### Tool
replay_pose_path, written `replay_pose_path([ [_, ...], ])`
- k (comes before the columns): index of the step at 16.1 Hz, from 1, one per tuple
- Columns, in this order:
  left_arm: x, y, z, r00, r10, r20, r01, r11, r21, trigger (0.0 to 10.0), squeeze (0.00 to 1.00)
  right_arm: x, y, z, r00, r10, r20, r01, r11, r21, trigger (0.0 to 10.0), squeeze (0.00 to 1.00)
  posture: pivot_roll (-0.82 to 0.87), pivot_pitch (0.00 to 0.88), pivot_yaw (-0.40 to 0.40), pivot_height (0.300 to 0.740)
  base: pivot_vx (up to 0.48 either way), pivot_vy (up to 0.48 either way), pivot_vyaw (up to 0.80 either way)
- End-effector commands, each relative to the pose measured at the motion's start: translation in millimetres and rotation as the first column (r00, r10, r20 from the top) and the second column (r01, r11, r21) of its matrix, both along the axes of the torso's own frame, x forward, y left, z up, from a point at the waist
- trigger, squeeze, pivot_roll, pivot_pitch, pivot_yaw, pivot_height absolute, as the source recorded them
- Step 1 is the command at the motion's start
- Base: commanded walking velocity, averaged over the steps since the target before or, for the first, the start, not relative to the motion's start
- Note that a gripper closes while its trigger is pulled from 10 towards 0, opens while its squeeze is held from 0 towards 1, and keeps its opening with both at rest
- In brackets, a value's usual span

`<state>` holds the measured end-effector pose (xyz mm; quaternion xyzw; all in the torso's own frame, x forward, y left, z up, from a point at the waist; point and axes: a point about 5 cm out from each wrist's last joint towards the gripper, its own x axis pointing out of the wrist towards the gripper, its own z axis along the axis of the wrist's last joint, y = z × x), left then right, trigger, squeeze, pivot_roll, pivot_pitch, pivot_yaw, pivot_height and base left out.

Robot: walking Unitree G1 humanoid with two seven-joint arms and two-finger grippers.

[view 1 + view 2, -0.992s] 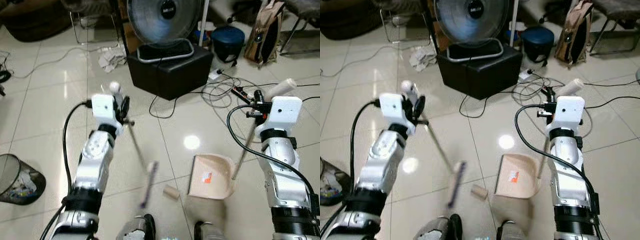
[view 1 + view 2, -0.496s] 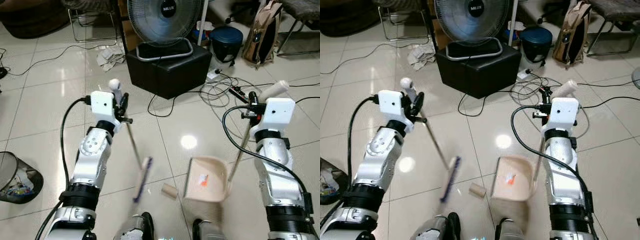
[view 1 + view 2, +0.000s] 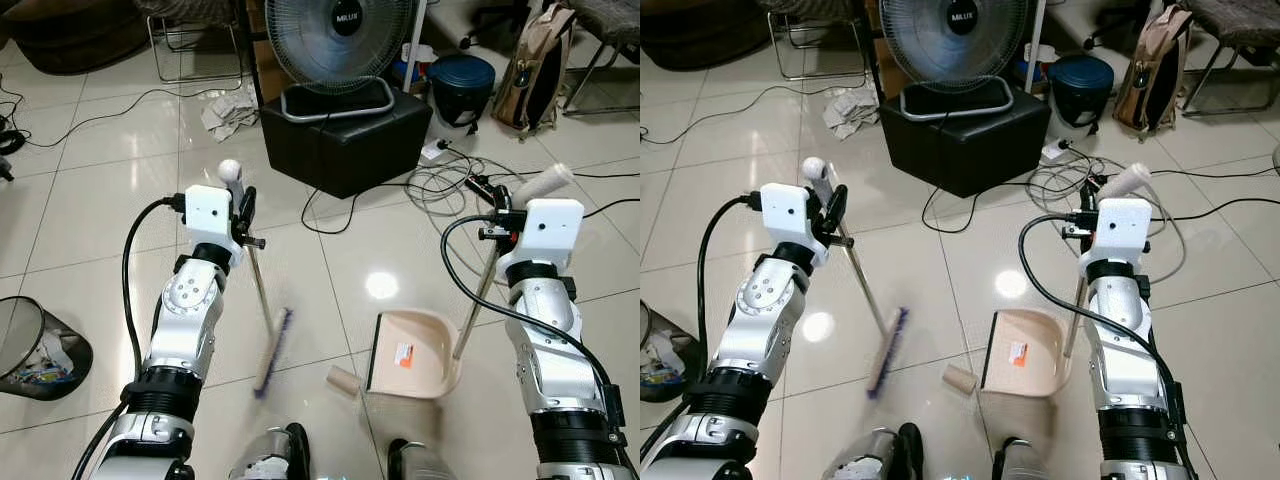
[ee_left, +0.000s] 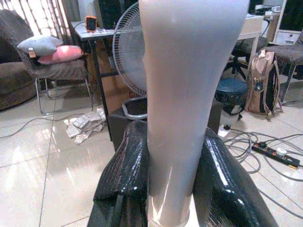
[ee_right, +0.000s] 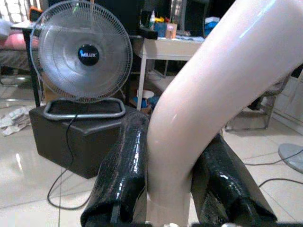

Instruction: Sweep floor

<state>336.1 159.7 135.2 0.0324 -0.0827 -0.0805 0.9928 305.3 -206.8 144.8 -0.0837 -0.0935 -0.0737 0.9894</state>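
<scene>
My left gripper (image 3: 244, 208) is shut on the pale handle of a broom (image 3: 259, 290); its purple-bristled head (image 3: 272, 350) hangs low over the tiles, blurred. In the left wrist view the handle (image 4: 184, 94) stands clamped between my black fingers (image 4: 124, 175). My right gripper (image 3: 503, 205) is shut on the long handle (image 3: 477, 300) of a beige dustpan (image 3: 410, 355), which rests on the floor in front of my feet. The handle's grip (image 5: 208, 99) is squeezed between my right fingers (image 5: 124, 170). A small cardboard roll (image 3: 344, 381) lies on the tiles just left of the pan.
A fan (image 3: 345, 40) stands on a black box (image 3: 345, 140) ahead. Cables and a power strip (image 3: 480, 185) sprawl to the right of it. A mesh waste bin (image 3: 40, 350) sits at my left. Crumpled papers (image 3: 230, 105), a blue bin (image 3: 462, 85) and a backpack (image 3: 540, 60) lie farther off.
The broom head has swung left, away from the cardboard roll. The dustpan has settled flatter on the floor. The camera shifted slightly.
</scene>
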Motion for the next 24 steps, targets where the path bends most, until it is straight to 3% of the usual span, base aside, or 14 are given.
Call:
replay_pose_path([
  [1,-1.2,2.4,2,1.0,-0.009,0.023,0.008,1.0,0.019,10.0,0.0,-1.2,0.4,-3,1.0,0.01,0.001,-0.01,1.0,-0.015,10.0,0.0,0.01,0.194,0.096,0.74,0.0,0.0,0.0],
  [5,0.5,-1.6,-4,0.997,-0.076,0.019,0.073,0.99,0.121,10.0,0.0,-2.5,-1.0,-12,1.0,0.002,-0.006,-0.002,0.998,-0.059,10.0,0.0,0.02,0.206,0.128,0.74,0.0,0.0,0.0],
  [10,11.3,-15.4,3,0.991,-0.131,0.03,0.128,0.988,0.088,10.0,0.0,4.1,-2.0,-3,0.999,0.016,0.043,-0.011,0.994,-0.113,10.0,0.0,0.02,0.252,0.131,0.74,0.0,0.0,0.0],
  [13,14.3,-19.8,2,0.988,-0.148,0.033,0.144,0.984,0.104,10.0,0.0,5.5,3.7,-11,0.998,0.043,0.038,-0.037,0.989,-0.146,10.0,0.0,0.03,0.271,0.123,0.74,0.0,0.0,0.0],
  [16,21.0,-20.1,2,0.99,-0.136,0.027,0.133,0.987,0.089,10.0,0.0,9.5,14.9,-26,0.998,0.057,0.019,-0.053,0.982,-0.183,10.0,0.0,0.06,0.296,0.127,0.74,0.0,0.0,0.0],
  [18,19.1,-23.9,-2,0.991,-0.135,0.024,0.133,0.989,0.067,10.0,0.0,10.7,22.9,-24,0.996,0.053,0.074,-0.042,0.987,-0.152,10.0,0.0,0.06,0.299,0.124,0.74,0.0,0.0,0.0],
  [24,22.9,-48.4,-3,0.985,-0.168,0.023,0.167,0.986,0.027,10.0,0.0,22.3,51.1,-22,0.987,0.101,0.123,-0.089,0.991,-0.102,10.0,0.0,0.08,0.308,0.122,0.74,0.0,0.0,0.0],
])
